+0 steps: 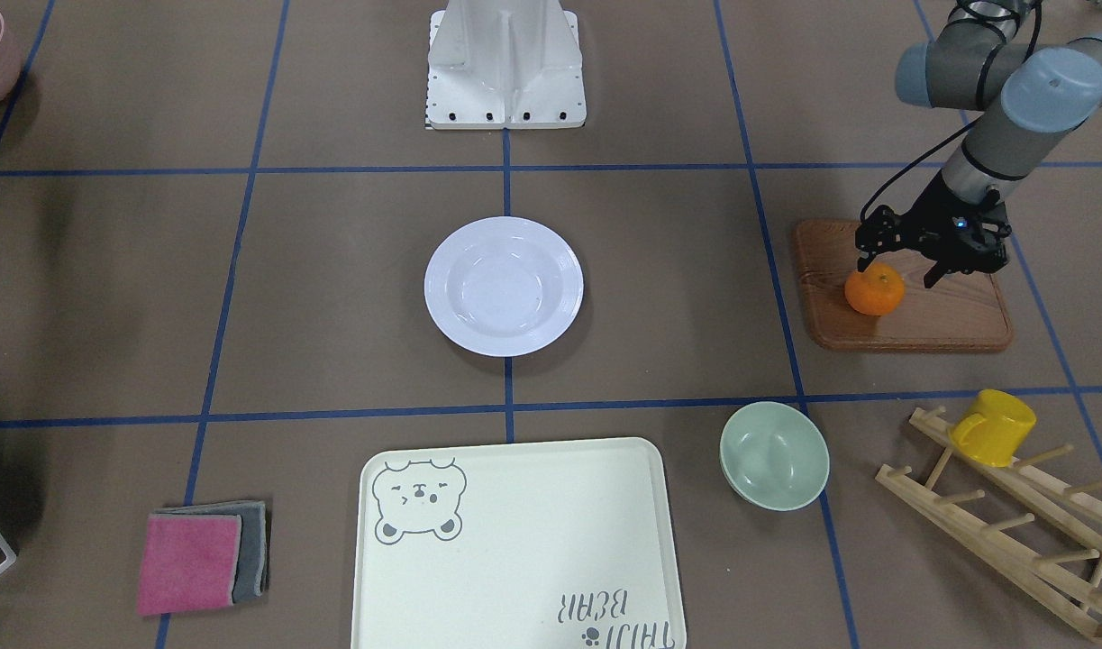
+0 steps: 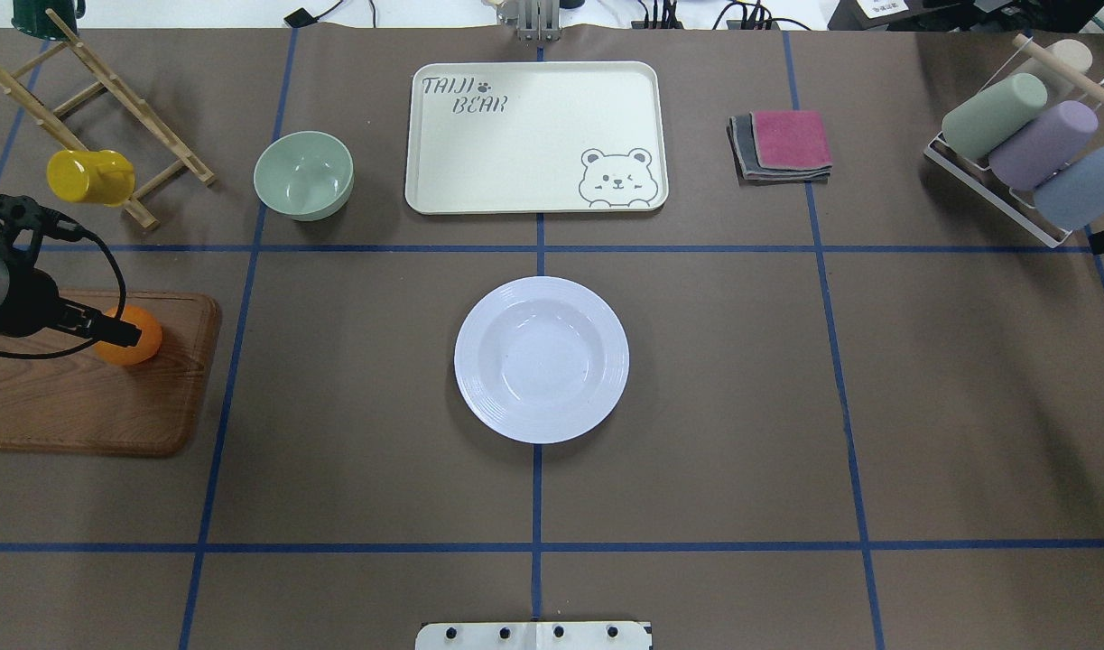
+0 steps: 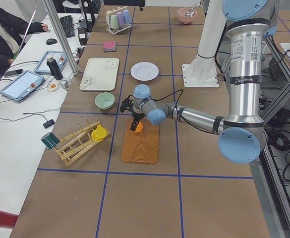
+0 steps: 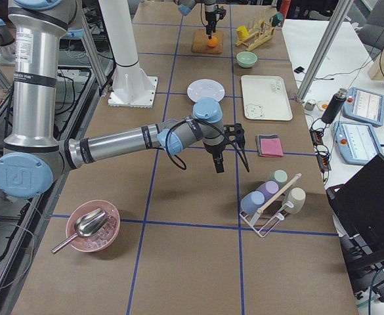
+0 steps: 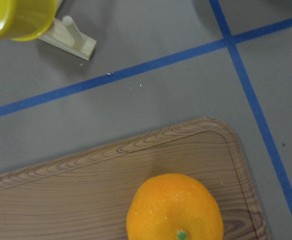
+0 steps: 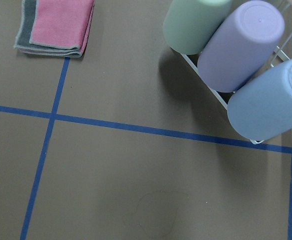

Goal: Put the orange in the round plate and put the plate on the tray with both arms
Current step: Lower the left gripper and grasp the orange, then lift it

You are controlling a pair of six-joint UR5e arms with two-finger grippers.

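The orange (image 1: 874, 289) lies on a brown wooden board (image 1: 915, 311), near its edge toward the plate. My left gripper (image 1: 899, 270) hangs open just over it, one finger by the fruit's top and the other out over the board. In the left wrist view the orange (image 5: 174, 210) fills the bottom centre and no fingers show. The round plate (image 1: 504, 287) sits empty at the table's middle. The tray (image 1: 514, 541) lies empty beyond it. My right gripper (image 4: 219, 163) hovers above bare table near a cup rack; it is open.
A pale-green bowl (image 1: 774, 455) stands beside the tray. A yellow mug (image 1: 994, 426) hangs on a wooden peg rack (image 1: 1010, 532). Folded pink and grey cloths (image 2: 782, 144) and a rack of pastel cups (image 2: 1021, 149) lie on the right side. The white base block (image 1: 505, 63) stands in front of the plate.
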